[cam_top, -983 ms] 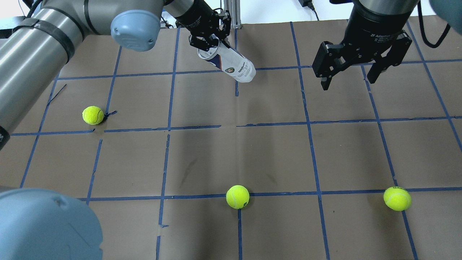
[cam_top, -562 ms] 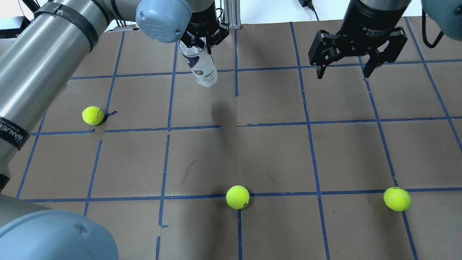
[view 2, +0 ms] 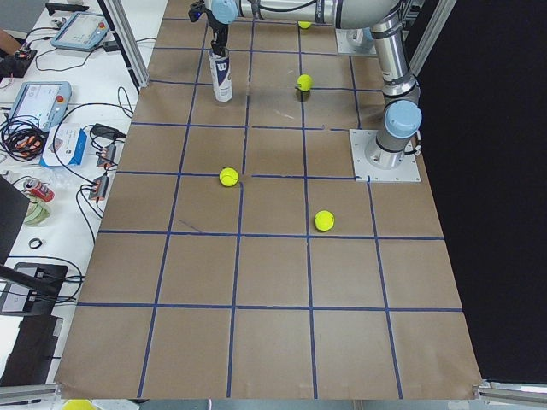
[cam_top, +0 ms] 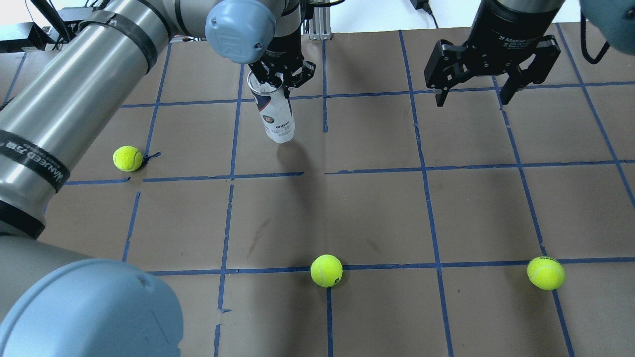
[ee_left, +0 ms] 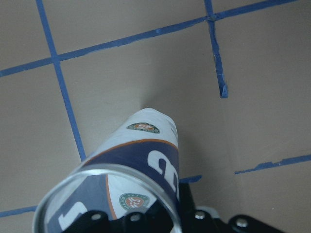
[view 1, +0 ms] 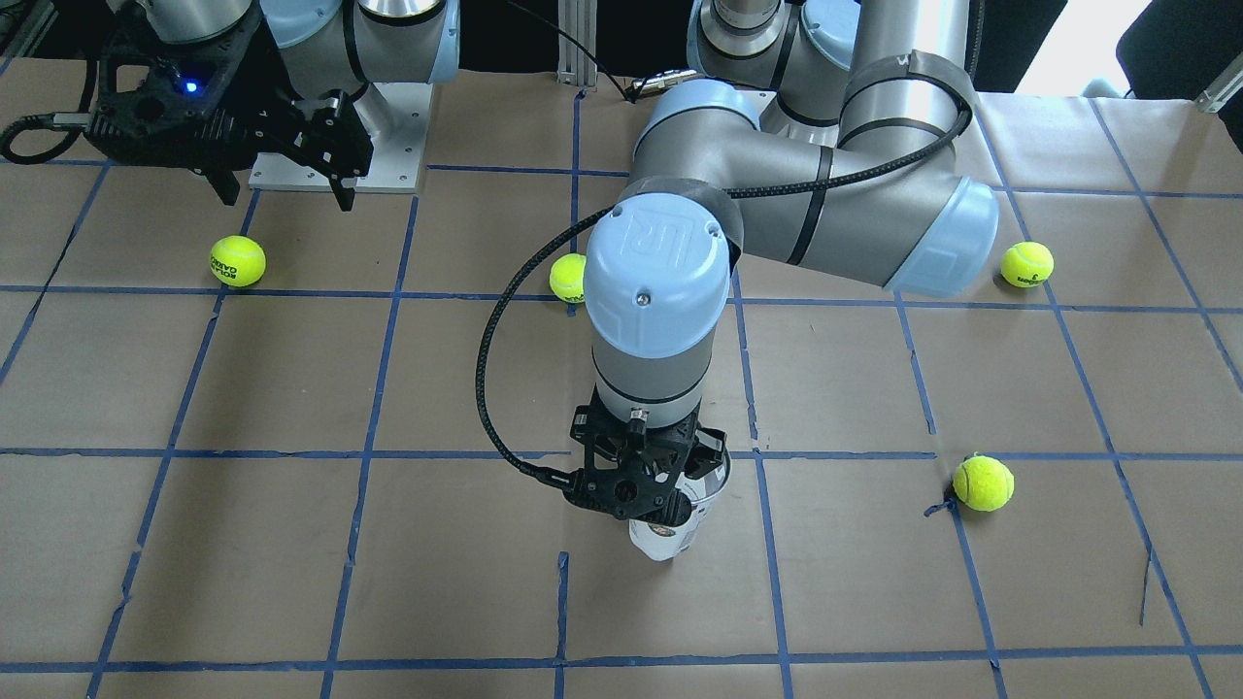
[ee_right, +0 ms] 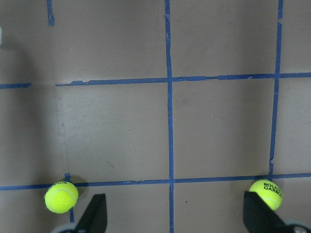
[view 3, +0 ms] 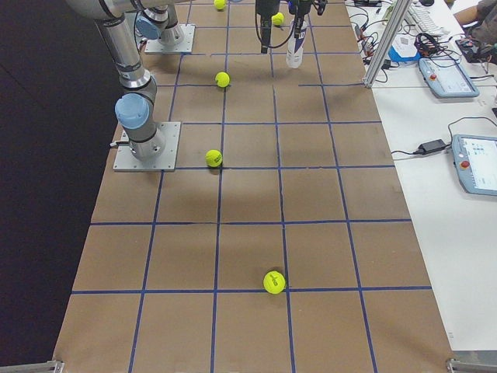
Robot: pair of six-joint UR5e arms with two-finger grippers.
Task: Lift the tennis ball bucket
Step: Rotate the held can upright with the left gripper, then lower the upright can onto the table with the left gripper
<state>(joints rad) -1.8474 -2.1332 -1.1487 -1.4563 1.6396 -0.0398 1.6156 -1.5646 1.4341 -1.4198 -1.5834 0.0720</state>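
Note:
The tennis ball bucket (cam_top: 275, 116) is a clear tube with a white and navy label. It hangs nearly upright, open end up, from my left gripper (cam_top: 280, 74). The gripper is shut on its top rim. The tube also shows in the front view (view 1: 670, 534), the left wrist view (ee_left: 141, 165) and the side views (view 2: 221, 73) (view 3: 294, 39). Its bottom is close to the table; I cannot tell whether it touches. My right gripper (cam_top: 472, 99) is open and empty, above the table to the tube's right in the top view, but to its left in the front view (view 1: 286, 194).
Yellow-green tennis balls lie on the brown, blue-taped table (cam_top: 377, 208): one at the left (cam_top: 128, 158), one at the near middle (cam_top: 326, 270), one at the near right (cam_top: 545, 272). The front view shows another ball (view 1: 1026, 264) near my left arm's elbow.
My left gripper has swung the tube from a slant to nearly upright and carried it left and nearer. The right gripper has shifted only slightly and stays open.

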